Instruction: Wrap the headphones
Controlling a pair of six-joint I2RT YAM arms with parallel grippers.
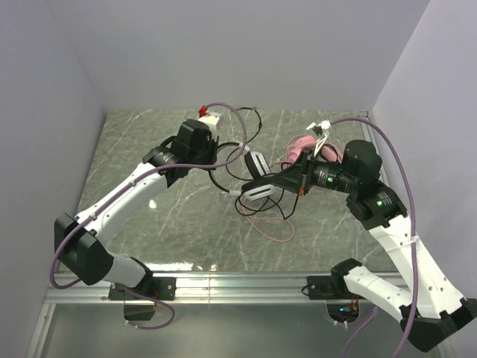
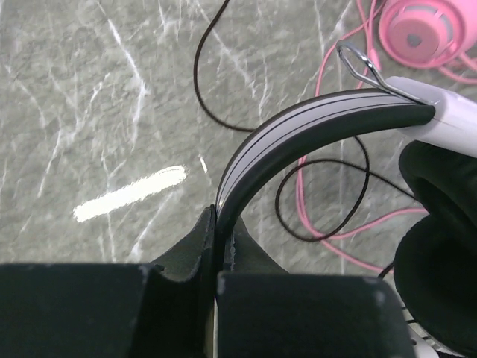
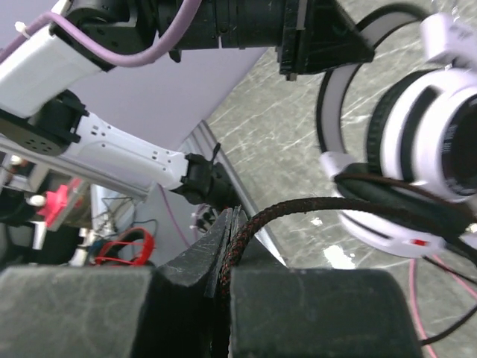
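The black and white headphones (image 1: 257, 195) hang just above the table's middle, their headband (image 2: 298, 123) pinched in my left gripper (image 2: 218, 224), which is shut on it. A white ear cup (image 3: 417, 149) faces the right wrist camera. My right gripper (image 3: 235, 224) is shut on the braided black cable (image 3: 298, 209) close beside that cup; in the top view it (image 1: 261, 183) sits right of the headset. The pink headphones (image 1: 302, 149) lie on the table behind, one cup (image 2: 421, 33) showing. Their pink cable (image 1: 272, 227) trails loose toward the front.
A loop of thin black cable (image 1: 250, 119) lies at the back of the marble table (image 1: 149, 239). Grey walls close in the left, back and right sides. A metal rail (image 1: 238, 280) runs along the near edge.
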